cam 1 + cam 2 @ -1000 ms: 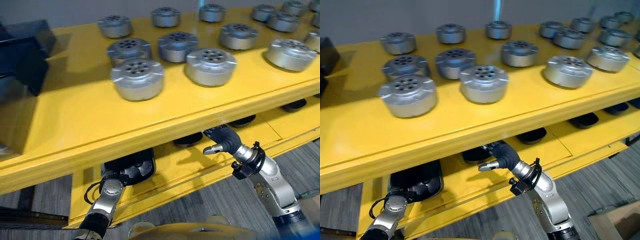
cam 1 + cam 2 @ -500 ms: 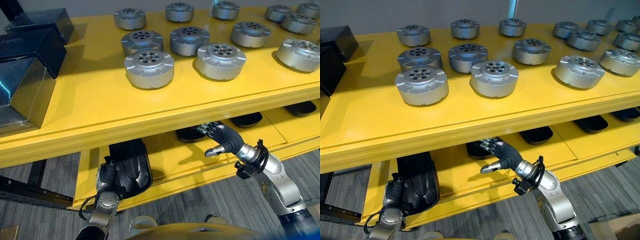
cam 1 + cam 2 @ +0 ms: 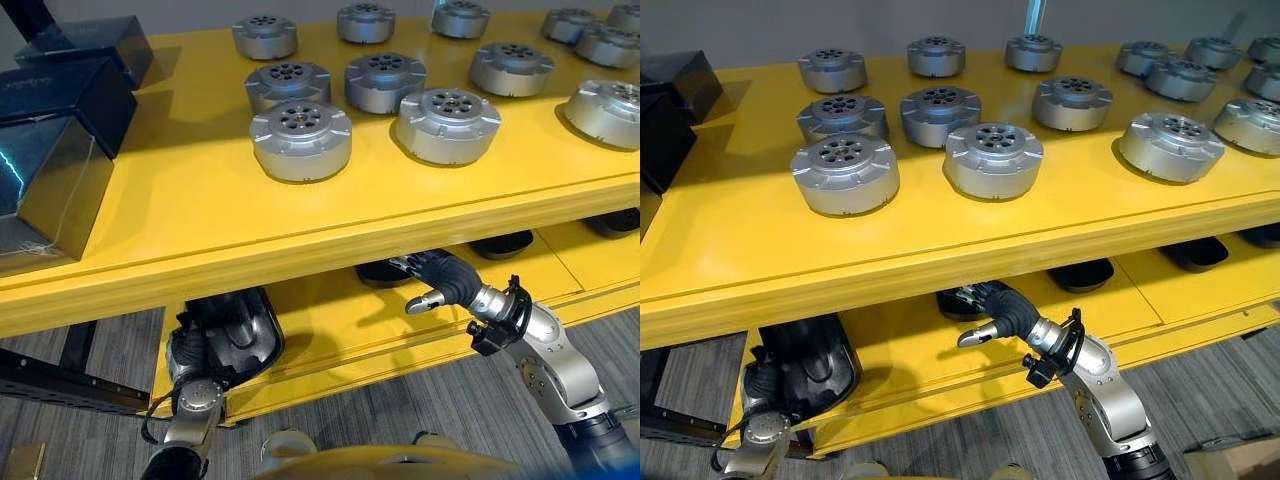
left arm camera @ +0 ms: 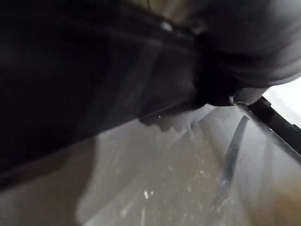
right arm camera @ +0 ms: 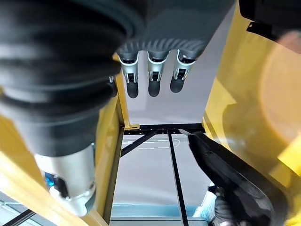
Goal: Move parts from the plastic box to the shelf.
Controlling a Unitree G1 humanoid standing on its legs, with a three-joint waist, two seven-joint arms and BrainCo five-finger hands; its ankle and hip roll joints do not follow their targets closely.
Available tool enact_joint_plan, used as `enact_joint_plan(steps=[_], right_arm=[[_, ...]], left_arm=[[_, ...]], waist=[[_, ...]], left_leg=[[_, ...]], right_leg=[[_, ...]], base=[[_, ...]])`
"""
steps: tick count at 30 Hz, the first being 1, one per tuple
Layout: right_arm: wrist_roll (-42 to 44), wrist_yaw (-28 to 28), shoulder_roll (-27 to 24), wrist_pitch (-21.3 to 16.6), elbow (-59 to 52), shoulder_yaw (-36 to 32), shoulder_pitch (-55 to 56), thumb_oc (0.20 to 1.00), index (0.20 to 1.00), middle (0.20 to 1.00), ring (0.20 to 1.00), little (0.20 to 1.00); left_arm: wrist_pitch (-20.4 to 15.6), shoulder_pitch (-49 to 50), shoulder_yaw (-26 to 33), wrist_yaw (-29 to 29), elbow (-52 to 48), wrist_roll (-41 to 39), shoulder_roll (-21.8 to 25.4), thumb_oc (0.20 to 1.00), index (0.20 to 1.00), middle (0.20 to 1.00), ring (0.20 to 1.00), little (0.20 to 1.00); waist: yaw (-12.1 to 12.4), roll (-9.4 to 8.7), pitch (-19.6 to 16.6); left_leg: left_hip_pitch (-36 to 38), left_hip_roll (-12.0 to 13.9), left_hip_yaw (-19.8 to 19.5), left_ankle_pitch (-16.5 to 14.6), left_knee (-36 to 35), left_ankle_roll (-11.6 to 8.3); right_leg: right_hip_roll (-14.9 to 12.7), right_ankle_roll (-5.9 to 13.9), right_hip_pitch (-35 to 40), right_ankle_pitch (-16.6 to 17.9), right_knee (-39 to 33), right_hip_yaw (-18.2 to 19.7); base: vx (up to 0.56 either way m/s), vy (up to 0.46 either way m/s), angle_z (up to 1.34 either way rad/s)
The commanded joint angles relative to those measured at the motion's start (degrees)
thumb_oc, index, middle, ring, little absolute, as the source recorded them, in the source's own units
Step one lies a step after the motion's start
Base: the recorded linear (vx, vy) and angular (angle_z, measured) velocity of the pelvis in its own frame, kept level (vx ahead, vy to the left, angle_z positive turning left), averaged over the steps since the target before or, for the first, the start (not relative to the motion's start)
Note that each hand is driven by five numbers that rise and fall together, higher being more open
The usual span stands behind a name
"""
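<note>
Fingers of the right hand loose and nearly straight, thumb out to the side, grasping nothing; parked just under the top board of the yellow shelf, above its lower board. Left hand pressed against the near rim of the black plastic box, which sits on the shelf's lower board at its left end and stays within the front edge. Those fingers are clenched on the rim, though dark in the left wrist view.

Silver parts standing in rows on the shelf's top board, well apart from both hands. Cannot tell if any lie inside the box. More black trays further along the lower board, beneath the top board.

Judged step: setting the box in place on the lower board. To do it well:
- Move level and slowly, so as not to tip the box off the front edge.
- Bring the idle right hand across to steady the far rim.
- Keep knuckles low, clear of the top board's underside.
</note>
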Motion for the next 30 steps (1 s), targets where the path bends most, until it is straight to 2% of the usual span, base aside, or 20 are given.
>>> enact_joint_plan(steps=[1, 7, 11, 15, 18, 24, 30], right_arm=[[1.6, 1.0, -1.5, 0.0, -7.2, -2.0, -0.6, 1.000, 1.000, 1.000, 1.000, 1.000], [1.5, 1.3, -2.5, 1.2, -7.4, -2.1, -0.3, 1.000, 1.000, 1.000, 1.000, 1.000], [1.0, 0.7, -2.9, 3.3, -8.0, -2.5, 0.8, 1.000, 1.000, 1.000, 1.000, 1.000], [0.6, 2.5, -3.7, 2.9, -7.5, -3.5, 1.3, 1.000, 1.000, 1.000, 1.000, 1.000], [0.7, 2.8, -5.5, 2.2, -7.0, -4.0, 1.1, 1.000, 1.000, 1.000, 1.000, 1.000], [0.1, 1.1, -6.1, 0.9, -6.4, -3.4, -0.5, 1.000, 1.000, 1.000, 1.000, 1.000], [0.1, -0.7, -6.2, -1.1, -6.1, -3.0, -2.6, 1.000, 1.000, 1.000, 1.000, 1.000]], left_arm=[[-1.3, -5.8, 2.0, 2.5, 0.9, 2.8, 5.8, 0.200, 0.200, 0.200, 0.200, 0.200], [0.2, -8.9, 2.0, 2.0, 4.5, 4.0, 9.1, 0.200, 0.200, 0.200, 0.200, 0.200], [1.7, -11.6, -0.2, 0.5, 6.7, 7.1, 10.5, 0.200, 0.200, 0.200, 0.200, 0.200], [3.7, -12.5, -1.4, 1.1, 7.2, 9.2, 11.4, 0.200, 0.200, 0.200, 0.200, 0.200], [6.0, -14.1, -2.9, 1.7, 7.7, 9.8, 14.1, 0.200, 0.200, 0.200, 0.200, 0.200], [6.9, -16.3, -2.9, 1.9, 9.6, 4.6, 15.2, 0.200, 0.200, 0.200, 0.200, 0.200], [7.2, -18.3, -2.8, 3.8, 11.9, 4.6, 16.3, 0.200, 0.200, 0.200, 0.200, 0.200]], waist=[[-0.5, -0.27, -0.1], [-1.7, -0.16, 0.7], [-2.8, -0.39, 2.0], [-3.2, -0.63, 2.9], [-3.0, -1.04, 4.3], [-2.7, -1.44, 6.4], [-2.7, -2.80, 8.8]], left_leg=[[-1.1, 4.2, -0.9, 2.2, 4.2, -1.39], [-1.8, 4.8, 0.3, 1.0, 7.0, -0.91], [-3.0, 5.0, 1.1, 0.3, 8.5, -0.23], [-4.1, 5.3, 1.3, 0.1, 9.3, -0.11], [-6.0, 5.8, 1.1, 0.1, 10.6, 0.00], [-9.4, 6.2, 0.3, 0.2, 12.1, 0.16], [-13.9, 7.5, -0.1, -0.1, 15.0, 0.04]], right_leg=[[-1.0, 1.84, 1.0, -4.5, 4.1, 2.1], [-2.1, 2.57, -0.7, -4.3, 6.2, 3.2], [-3.1, 3.34, -2.6, -4.1, 7.8, 4.1], [-3.5, 3.57, -3.6, -4.1, 8.5, 4.7], [-4.1, 3.88, -5.0, -3.7, 9.1, 5.0], [-4.7, 4.09, -7.9, -3.6, 10.9, 5.7], [-4.6, 3.91, -11.0, -3.5, 12.2, 6.3]], base=[[0.00, 0.094, -0.07], [0.01, 0.081, -0.15], [-0.02, 0.081, -0.11], [-0.04, 0.052, -0.11], [-0.07, 0.039, -0.04], [-0.08, 0.023, -0.06], [-0.10, -0.018, -0.05]])
